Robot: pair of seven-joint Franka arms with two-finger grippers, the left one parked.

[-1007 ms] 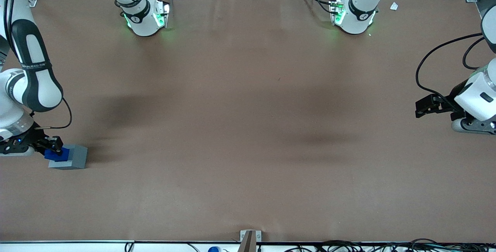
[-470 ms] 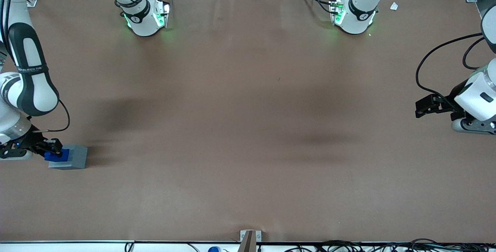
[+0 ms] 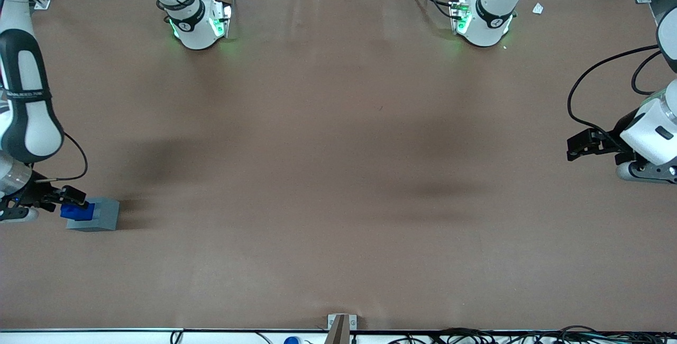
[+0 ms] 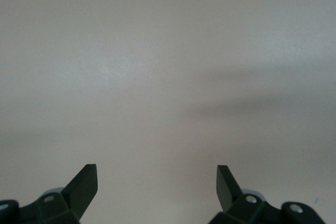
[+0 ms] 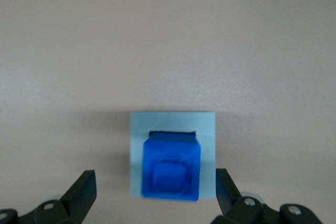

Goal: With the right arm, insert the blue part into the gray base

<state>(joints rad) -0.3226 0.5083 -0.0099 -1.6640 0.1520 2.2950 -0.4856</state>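
The gray base lies on the brown table toward the working arm's end. The blue part stands in the base's socket and sticks up above it. My right arm's gripper is just above the blue part, at the side away from the parked arm. In the right wrist view the gripper is open, its fingers spread wider than the gray base and touching nothing. The blue part shows between them from above, with a thin dark gap along one socket edge.
The two arm bases with green lights stand at the table edge farthest from the front camera. A small metal bracket sits at the nearest edge, with cables beside it. The brown table spreads wide toward the parked arm.
My right arm has stayed over the blue part, and the gripper has opened wider. The blue part and gray base have not moved.
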